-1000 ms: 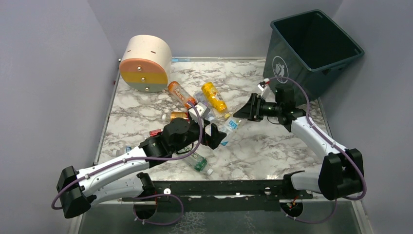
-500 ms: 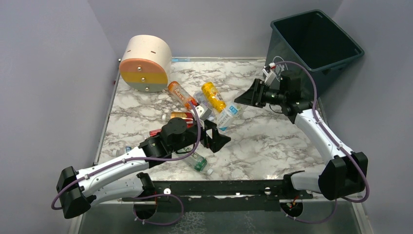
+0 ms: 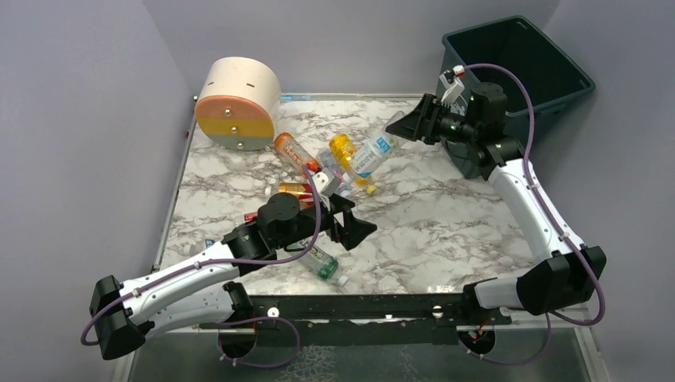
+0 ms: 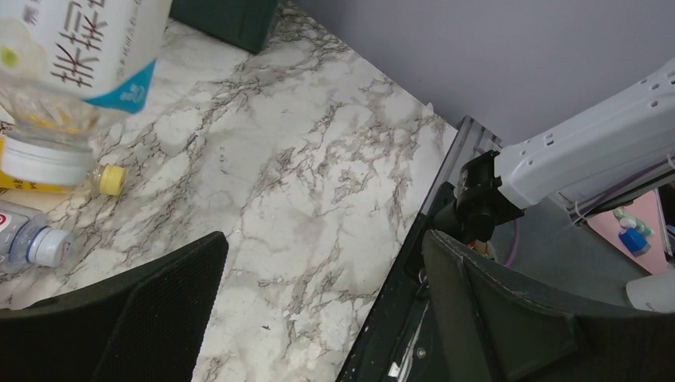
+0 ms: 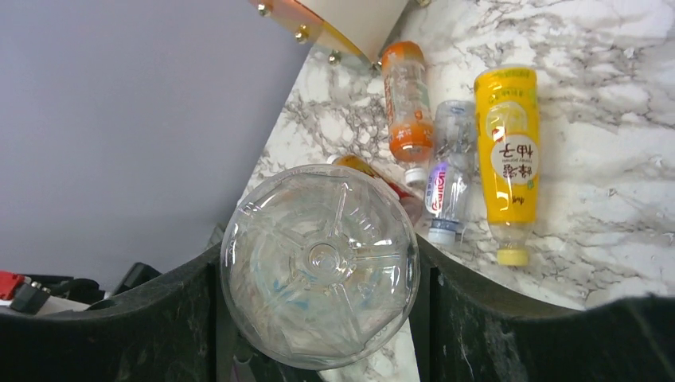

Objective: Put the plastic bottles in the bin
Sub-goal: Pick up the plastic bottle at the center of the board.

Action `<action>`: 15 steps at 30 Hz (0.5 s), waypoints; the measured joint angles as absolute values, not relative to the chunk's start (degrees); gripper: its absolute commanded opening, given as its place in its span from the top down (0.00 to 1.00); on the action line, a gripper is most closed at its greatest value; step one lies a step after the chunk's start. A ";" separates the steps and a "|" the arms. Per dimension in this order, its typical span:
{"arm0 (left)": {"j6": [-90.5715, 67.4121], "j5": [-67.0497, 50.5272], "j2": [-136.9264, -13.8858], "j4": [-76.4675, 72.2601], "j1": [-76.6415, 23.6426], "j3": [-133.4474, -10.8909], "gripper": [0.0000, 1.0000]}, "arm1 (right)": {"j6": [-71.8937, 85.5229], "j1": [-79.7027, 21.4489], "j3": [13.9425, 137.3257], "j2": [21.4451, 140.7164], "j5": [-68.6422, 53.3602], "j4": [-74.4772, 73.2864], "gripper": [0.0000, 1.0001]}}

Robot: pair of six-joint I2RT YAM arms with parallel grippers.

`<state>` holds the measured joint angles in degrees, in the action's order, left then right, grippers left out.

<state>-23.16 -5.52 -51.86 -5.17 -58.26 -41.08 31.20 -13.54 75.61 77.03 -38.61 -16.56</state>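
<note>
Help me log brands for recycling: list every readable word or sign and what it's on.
"Ganten": sideways on the clear bottle.
Chinese characters, upside down, not surely readable: yellow bottle.
Chinese characters, cropped by the frame, unreadable: held bottle.
Other labels: too small to read.

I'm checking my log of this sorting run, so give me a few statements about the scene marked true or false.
The right gripper holds a clear bottle above the table. True.
The left gripper is shut on a bottle. False: it is open and empty.
The yellow bottle stands upright. False: it lies on its side.
The bin stands at the far right corner, the cream cylinder at the far left. True.
</note>
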 measured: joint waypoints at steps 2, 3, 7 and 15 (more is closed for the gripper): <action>-23.20 -5.50 -51.86 -5.10 -58.26 -41.08 0.01 | 31.07 -13.41 78.00 78.37 -38.20 -16.88 0.36; -23.29 -5.50 -51.86 -5.08 -58.26 -41.08 0.01 | 30.96 -13.19 79.18 78.98 -37.98 -16.97 0.36; -23.57 -5.34 -51.86 -5.06 -58.26 -41.08 0.01 | 30.61 -11.40 83.55 80.66 -37.36 -17.72 0.36; -24.29 -5.08 -53.41 -4.97 -58.26 -41.56 0.01 | 34.35 1.56 90.61 83.29 -37.78 -14.85 0.36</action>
